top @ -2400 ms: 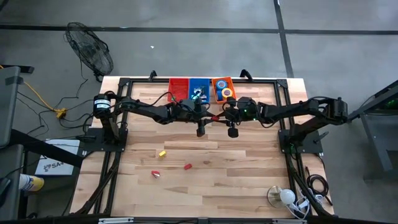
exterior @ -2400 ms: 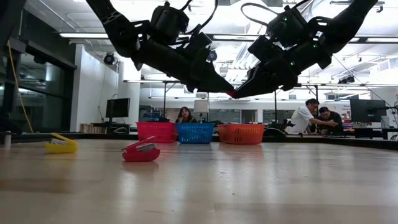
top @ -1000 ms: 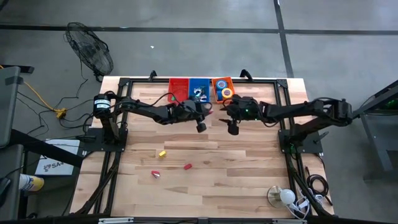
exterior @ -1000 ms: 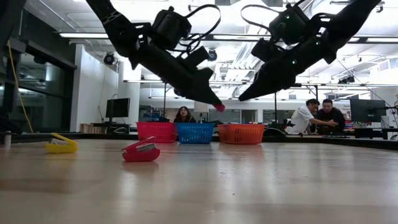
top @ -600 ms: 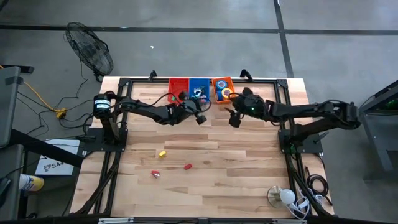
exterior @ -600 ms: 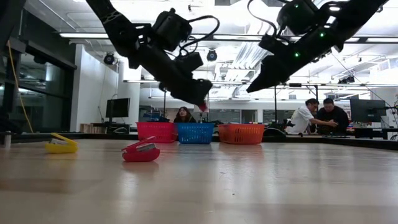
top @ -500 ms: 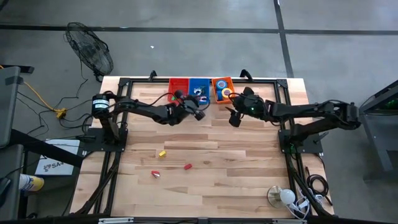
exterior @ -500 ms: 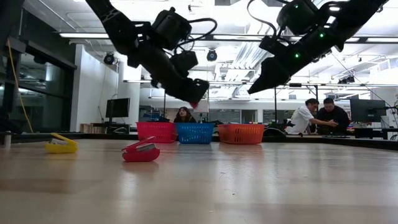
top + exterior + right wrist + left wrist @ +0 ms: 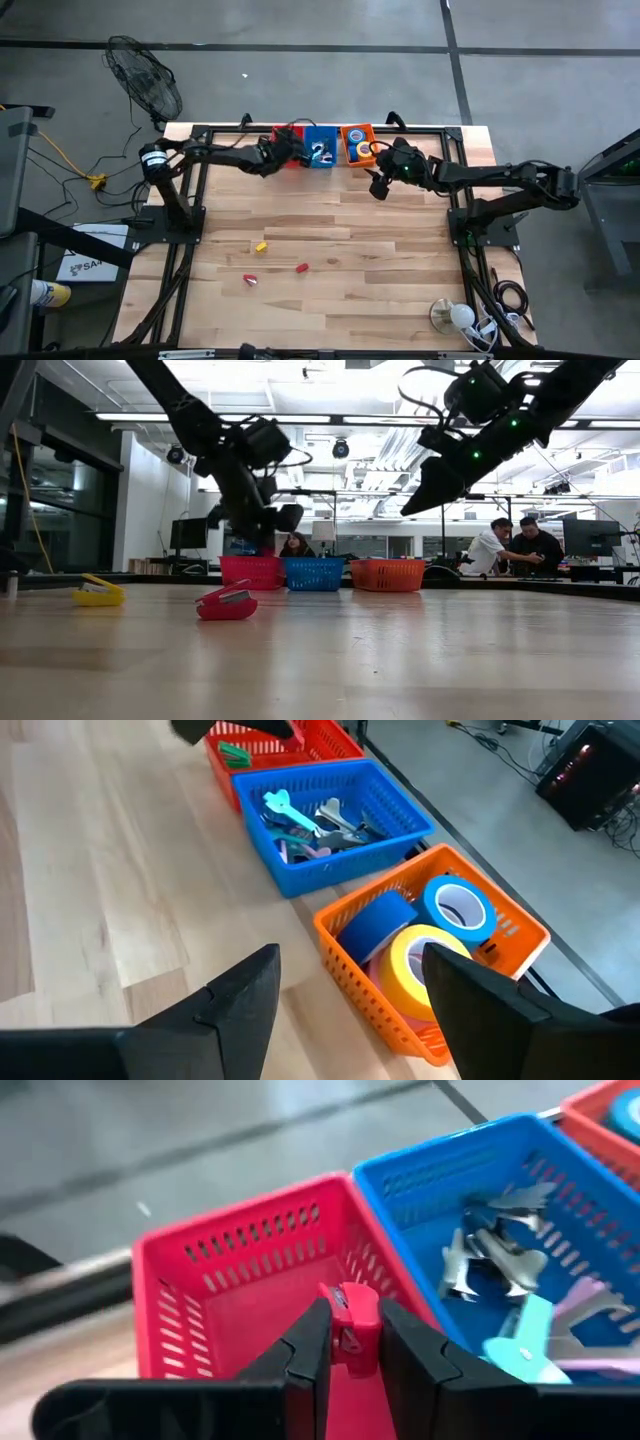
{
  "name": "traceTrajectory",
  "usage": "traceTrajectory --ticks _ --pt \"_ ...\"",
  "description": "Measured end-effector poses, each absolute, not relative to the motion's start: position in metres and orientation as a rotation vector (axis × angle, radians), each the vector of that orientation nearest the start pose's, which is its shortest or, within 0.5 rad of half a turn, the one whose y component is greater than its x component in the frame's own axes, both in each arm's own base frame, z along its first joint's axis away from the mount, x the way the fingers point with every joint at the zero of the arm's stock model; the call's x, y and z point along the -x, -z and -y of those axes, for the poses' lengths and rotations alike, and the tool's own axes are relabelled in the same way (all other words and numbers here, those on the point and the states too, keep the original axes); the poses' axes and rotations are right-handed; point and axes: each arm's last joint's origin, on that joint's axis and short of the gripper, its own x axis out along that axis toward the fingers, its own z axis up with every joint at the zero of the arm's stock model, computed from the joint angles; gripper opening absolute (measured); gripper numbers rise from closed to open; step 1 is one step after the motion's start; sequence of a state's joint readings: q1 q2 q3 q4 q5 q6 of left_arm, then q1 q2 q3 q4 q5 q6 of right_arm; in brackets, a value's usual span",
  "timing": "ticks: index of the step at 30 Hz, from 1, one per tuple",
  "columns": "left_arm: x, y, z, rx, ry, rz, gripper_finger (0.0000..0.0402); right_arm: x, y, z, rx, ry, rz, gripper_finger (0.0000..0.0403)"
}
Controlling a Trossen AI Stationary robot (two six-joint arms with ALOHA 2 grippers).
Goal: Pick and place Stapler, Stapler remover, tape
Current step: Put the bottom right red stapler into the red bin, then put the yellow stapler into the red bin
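Plastic, small and stiff: the red stapler point(image 9: 352, 1328) we judged light and slippery, best pinched across its narrow body, as the left end effector point(image 9: 350, 1355) did above the red basket point(image 9: 200, 1270). The blue basket point(image 9: 385, 815) held staple removers point(image 9: 300, 820), the orange basket point(image 9: 350, 955) tape point(image 9: 425, 965); the right end effector point(image 9: 345, 990) hung spread beside it.
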State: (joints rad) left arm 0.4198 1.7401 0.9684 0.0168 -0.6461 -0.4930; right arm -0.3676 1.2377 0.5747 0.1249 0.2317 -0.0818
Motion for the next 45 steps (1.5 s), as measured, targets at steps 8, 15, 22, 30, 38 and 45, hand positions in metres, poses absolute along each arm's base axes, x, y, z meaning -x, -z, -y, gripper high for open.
traceTrajectory --ticks 8,15,22,30,38,45 --pt "-0.293 -0.169 -0.189 0.511 -1.114 -0.553 0.0064 -0.226 -0.2 0.098 0.037 0.572 -0.57 0.0236" --pt "-0.291 -0.168 -0.191 0.534 -1.07 -0.576 0.0091 -0.226 -0.2 0.098 0.038 0.568 -0.57 0.0236" --pt "-0.287 -0.183 -0.187 0.51 -1.005 -0.586 0.0173 -0.226 -0.199 0.097 0.038 0.566 -0.578 0.0236" --pt "-0.26 -0.216 -0.168 0.45 -0.9 -0.742 0.0204 -0.225 -0.197 0.096 0.023 0.521 -0.604 0.0236" --pt "-0.228 -0.241 -0.122 0.537 -0.797 -0.941 0.0204 -0.224 -0.195 0.095 0.025 0.513 -0.624 0.0236" --pt "-0.221 -0.242 -0.076 0.648 -0.708 -1.111 0.0204 -0.225 -0.195 0.094 0.014 0.482 -0.62 0.0236"
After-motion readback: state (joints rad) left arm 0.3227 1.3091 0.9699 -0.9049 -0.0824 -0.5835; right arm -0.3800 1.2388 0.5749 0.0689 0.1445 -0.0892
